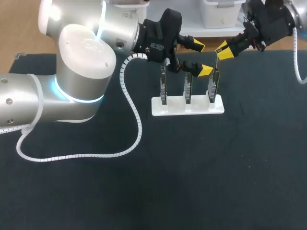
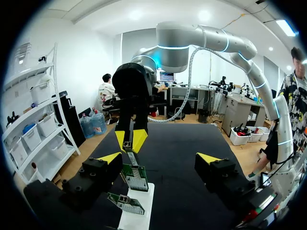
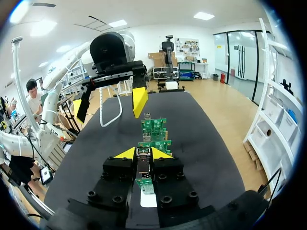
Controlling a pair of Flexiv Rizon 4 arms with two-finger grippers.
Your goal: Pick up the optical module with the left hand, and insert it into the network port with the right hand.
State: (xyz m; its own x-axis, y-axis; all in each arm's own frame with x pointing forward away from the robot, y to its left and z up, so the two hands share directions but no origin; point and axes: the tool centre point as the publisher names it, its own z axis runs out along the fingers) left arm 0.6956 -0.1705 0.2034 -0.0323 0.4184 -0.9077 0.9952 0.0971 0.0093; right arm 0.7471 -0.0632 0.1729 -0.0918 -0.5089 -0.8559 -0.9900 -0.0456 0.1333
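Left arm elbow [image 1: 81, 72] sits closest to head cam. Left gripper [image 1: 200, 58] is wide open over the PCB row, holding nothing. Right gripper [image 1: 224, 50] is clamped on the optical module [image 3: 143, 167], hovering just above the right-end PCB [image 1: 213, 86] on the white stand [image 1: 187, 108].

White rack [image 1: 175, 108], green circuit boards [image 3: 154, 125], dark navy table [image 1: 216, 167]

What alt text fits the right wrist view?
The right gripper, jaws shut on a slim optical module, holds it just over the nearest green board on a white stand. Two more boards stand ahead, and the left gripper hangs open above them.
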